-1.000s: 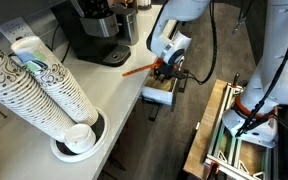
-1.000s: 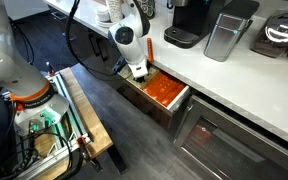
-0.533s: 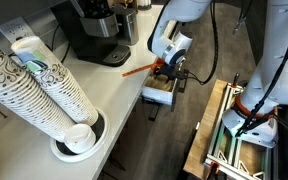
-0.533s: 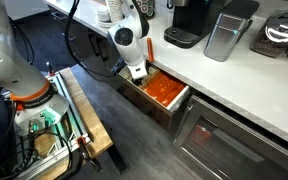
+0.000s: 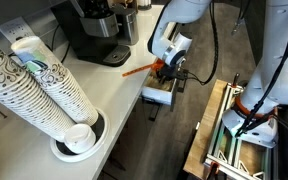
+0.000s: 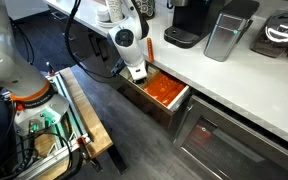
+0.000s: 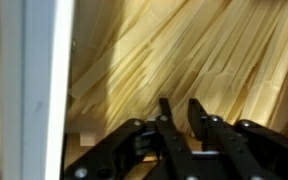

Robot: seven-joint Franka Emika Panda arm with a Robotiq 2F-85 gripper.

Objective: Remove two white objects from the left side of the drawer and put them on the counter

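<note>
The drawer (image 6: 150, 108) stands pulled out below the white counter (image 6: 234, 78), with an orange compartment (image 6: 166, 92). It also shows in an exterior view (image 5: 160, 96) beside the counter (image 5: 94, 90). My gripper (image 5: 167, 72) (image 6: 136, 76) reaches down into the drawer's end. In the wrist view the jaws (image 7: 180, 108) are nearly together with a narrow gap, pressed among pale tan sticks (image 7: 184, 50), next to the drawer's white wall (image 7: 44, 80). What lies between the tips is hard to make out. No separate white object shows.
Stacked paper cups (image 5: 44, 85) and a coffee machine (image 5: 94, 30) stand on the counter. An orange stick (image 5: 134, 70) lies near its edge. A metal canister (image 6: 224, 30) stands at the back. A wooden-framed cart (image 6: 79, 110) (image 5: 229, 140) stands on the floor beside the drawer.
</note>
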